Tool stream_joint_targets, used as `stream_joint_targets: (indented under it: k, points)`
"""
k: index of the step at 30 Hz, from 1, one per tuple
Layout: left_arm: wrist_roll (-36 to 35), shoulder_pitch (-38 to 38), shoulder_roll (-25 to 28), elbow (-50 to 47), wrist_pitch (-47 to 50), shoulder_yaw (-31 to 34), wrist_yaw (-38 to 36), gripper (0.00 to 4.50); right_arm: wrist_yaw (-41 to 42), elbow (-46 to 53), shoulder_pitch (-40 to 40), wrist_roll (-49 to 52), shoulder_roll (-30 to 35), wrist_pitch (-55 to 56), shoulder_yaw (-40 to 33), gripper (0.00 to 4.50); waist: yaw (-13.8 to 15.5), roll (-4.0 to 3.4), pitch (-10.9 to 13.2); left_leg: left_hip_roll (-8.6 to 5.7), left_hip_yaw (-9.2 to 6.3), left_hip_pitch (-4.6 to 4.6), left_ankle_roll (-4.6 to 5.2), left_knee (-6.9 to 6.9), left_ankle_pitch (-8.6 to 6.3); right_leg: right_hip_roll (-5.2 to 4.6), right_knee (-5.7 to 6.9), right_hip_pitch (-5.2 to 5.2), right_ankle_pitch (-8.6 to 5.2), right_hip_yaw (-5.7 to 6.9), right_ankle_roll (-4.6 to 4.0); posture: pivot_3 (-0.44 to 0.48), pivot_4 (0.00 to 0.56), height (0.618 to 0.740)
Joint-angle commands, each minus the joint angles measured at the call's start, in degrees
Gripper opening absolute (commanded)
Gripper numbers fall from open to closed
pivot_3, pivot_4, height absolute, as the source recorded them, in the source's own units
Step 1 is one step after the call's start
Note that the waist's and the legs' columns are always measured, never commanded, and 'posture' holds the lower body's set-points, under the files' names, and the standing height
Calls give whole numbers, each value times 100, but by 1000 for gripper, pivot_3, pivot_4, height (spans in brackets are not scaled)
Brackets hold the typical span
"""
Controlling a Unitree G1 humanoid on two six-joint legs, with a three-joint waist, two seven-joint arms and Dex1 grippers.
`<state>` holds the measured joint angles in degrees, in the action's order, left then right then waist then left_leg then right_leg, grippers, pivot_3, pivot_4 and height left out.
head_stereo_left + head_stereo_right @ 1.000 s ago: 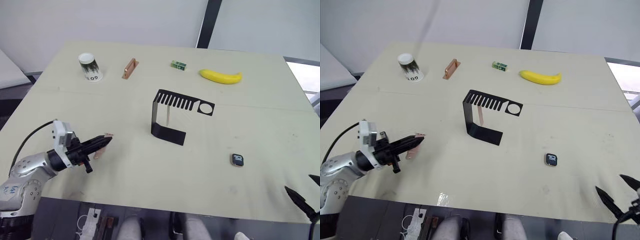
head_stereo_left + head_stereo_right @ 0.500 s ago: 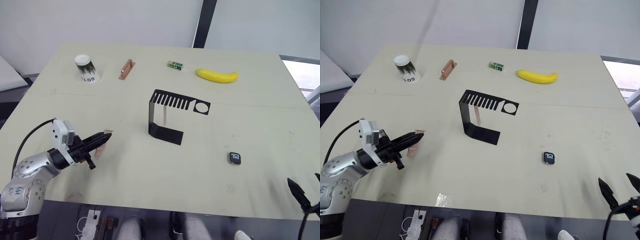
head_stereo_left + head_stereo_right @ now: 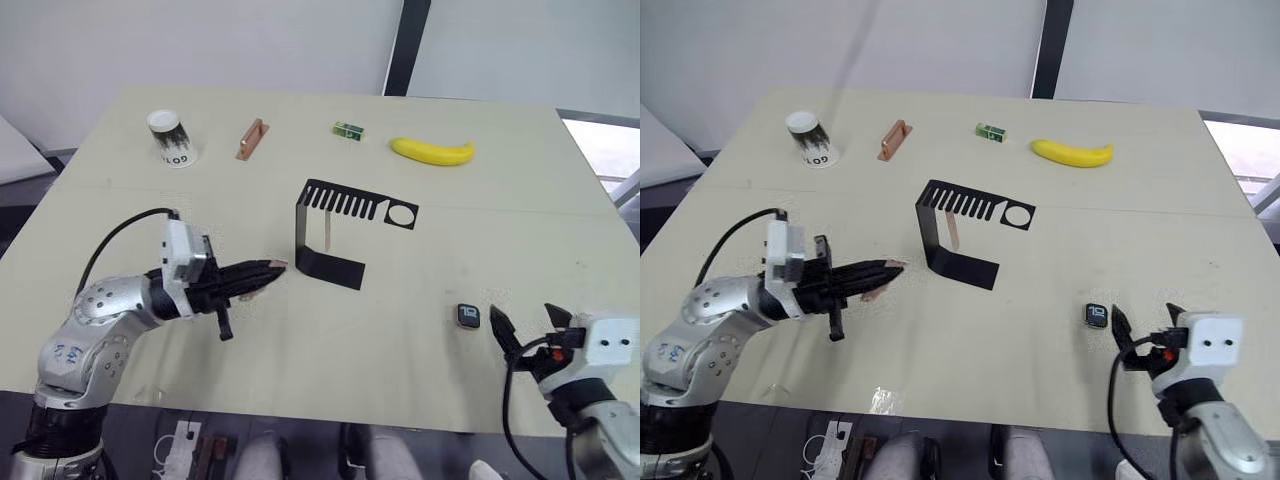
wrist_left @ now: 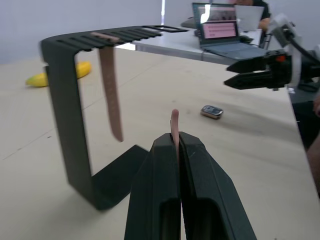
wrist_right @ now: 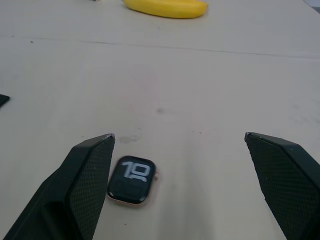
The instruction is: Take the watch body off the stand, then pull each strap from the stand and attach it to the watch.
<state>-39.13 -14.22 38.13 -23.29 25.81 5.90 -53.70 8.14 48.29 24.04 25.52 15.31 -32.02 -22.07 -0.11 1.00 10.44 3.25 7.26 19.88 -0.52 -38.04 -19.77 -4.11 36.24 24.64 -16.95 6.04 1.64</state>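
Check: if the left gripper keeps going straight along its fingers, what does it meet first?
Probably the stand. The left gripper, shut on a strap, points at its foot and upright, with bare table between. The second strap hangs from the top plate. Depth is uncertain.

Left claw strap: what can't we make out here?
- Strap in the left claw: tip pokes out, the rest is hidden between the fingers in the left wrist view.
- Watch: strap slots too small to tell, right wrist view.
- Second strap: its seat in the stand is hidden by the top plate.
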Motion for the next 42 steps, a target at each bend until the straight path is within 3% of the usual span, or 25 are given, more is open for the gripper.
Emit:
stream_joint_targets:
  k: [1, 6, 13, 27, 42]
  points:
    - [-189, -98, -94, -365, 58, -229, -127, 0, -582, 618, 195, -287, -206, -424, 470, 4419, -3, 0, 0, 0, 0, 1, 0, 0, 0, 1, -1, 0, 0, -1, 0, 0, 150, 740]
    - [-207, -154, -185, -416, 113, -454, -233, 0, -1047, 711, 250, -684, -491, -790, 1148, 4419, -24, 0, 0, 0, 3, 0, 1, -3, 2, 6, -2, 1, -1, -5, 0, 0, 150, 740]
    - [-189, -205, -194, -444, 125, -574, -363, 0, -1277, 102, -82, -1217, -741, -694, 1665, 4419, -20, 1, -1, 1, 1, 1, -1, -4, 5, 12, -3, 1, -2, -7, -1, 0, 150, 740]
    - [-204, -182, -197, -559, 193, -650, -349, 0, -1145, -1253, -780, -1505, -904, -139, 1341, 4419, -30, 2, -2, 2, -3, 12, 1, -10, 6, 17, -3, 5, -3, -8, 0, 0, 150, 740]
    - [-131, -145, -256, -596, 161, -687, -237, 0, -1054, -1495, -911, -1309, -1006, -216, 1339, 4419, -63, 15, -9, 3, -4, 9, 1, -11, 7, 17, 4, 3, -2, -9, 0, 0, 150, 740]
